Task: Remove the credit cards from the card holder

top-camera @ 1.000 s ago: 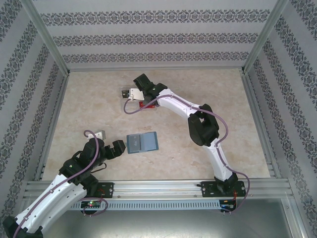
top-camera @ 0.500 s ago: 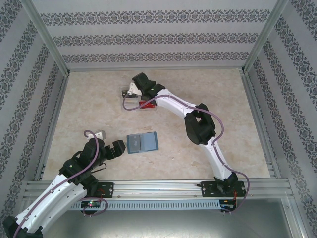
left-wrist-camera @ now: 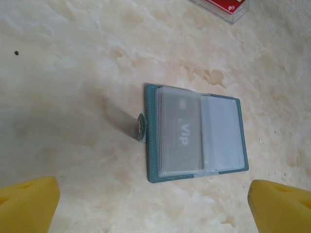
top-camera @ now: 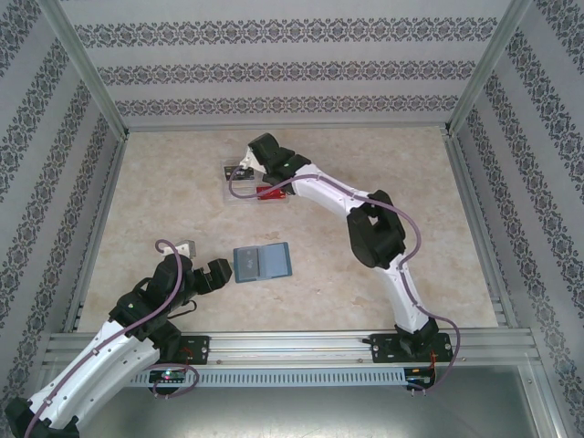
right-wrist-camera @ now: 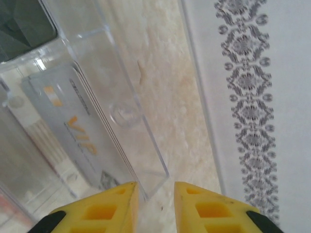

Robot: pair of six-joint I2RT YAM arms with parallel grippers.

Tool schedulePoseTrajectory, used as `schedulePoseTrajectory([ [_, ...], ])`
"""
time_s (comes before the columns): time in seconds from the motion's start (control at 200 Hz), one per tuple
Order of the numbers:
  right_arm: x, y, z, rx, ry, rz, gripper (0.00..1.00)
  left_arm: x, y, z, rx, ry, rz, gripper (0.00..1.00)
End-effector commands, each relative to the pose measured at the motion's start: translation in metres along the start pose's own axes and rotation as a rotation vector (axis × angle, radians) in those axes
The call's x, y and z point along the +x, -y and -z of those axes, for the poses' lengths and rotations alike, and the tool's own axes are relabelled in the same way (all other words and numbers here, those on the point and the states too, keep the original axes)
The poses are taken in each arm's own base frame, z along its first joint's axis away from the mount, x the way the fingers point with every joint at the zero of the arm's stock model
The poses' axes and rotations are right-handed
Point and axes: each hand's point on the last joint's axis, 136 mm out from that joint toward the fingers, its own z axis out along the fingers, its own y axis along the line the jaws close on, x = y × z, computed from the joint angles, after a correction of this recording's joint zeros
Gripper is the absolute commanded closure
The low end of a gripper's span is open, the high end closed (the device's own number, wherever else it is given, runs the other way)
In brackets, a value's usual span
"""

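One VIP card (left-wrist-camera: pixel 181 136) is showing in the open holder (left-wrist-camera: pixel 197 133), lying near-centre on the counter (left-wrist-camera: pixel 73 87); left jaws are gaping wide beside it. Right jaws are hanging narrow and empty over the far tray (right-wrist-camera: pixel 146 145). Pinning the holder while sliding the card out is looking wisest.

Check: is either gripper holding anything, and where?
Nothing. Left gripper wide open, short of the holder; right gripper slightly open, empty, at the tray corner.
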Motion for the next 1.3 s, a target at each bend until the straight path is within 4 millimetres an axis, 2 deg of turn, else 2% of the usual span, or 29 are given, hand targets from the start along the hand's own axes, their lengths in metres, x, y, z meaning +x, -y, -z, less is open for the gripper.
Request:
schedulePoseTrajectory([
  [0.0, -0.001, 0.037, 0.054, 0.041, 0.046, -0.296, 0.76, -0.003, 0.005, 0.000, 0.027, 0.008, -0.007, 0.04],
  [0.135, 0.012, 0.021, 0.092, -0.033, 0.093, -0.471, 0.80, -0.006, 0.011, -0.005, 0.048, 0.017, 0.002, 0.07],
  [0.25, 0.034, 0.008, 0.122, -0.098, 0.087, -0.634, 0.85, -0.010, 0.019, -0.009, 0.069, 0.016, 0.003, 0.07],
  [0.375, 0.050, -0.026, 0.152, -0.286, 0.137, -0.819, 0.94, -0.013, 0.030, -0.014, 0.094, 0.007, 0.004, 0.10],
  [0.5, 0.063, -0.065, 0.167, -0.458, 0.144, -0.950, 1.00, -0.014, 0.044, -0.022, 0.123, -0.035, -0.006, 0.17],
  [0.635, 0.071, -0.116, 0.169, -0.650, 0.101, -1.028, 1.00, -0.010, 0.050, -0.034, 0.095, -0.095, -0.001, 0.20],
  [0.714, 0.074, -0.147, 0.167, -0.728, 0.061, -1.020, 1.00, -0.006, 0.055, -0.042, 0.099, -0.114, 0.003, 0.21],
  [0.939, 0.082, -0.206, 0.155, -0.806, -0.019, -0.985, 1.00, 0.001, 0.062, -0.059, 0.085, -0.157, 0.001, 0.32],
  [1.074, 0.086, -0.228, 0.146, -0.832, -0.059, -0.975, 1.00, 0.004, 0.065, -0.068, 0.073, -0.176, -0.011, 0.34],
  [1.299, 0.095, -0.241, 0.138, -0.828, -0.097, -0.989, 1.00, 0.011, 0.066, -0.085, 0.058, -0.215, -0.020, 0.36],
])
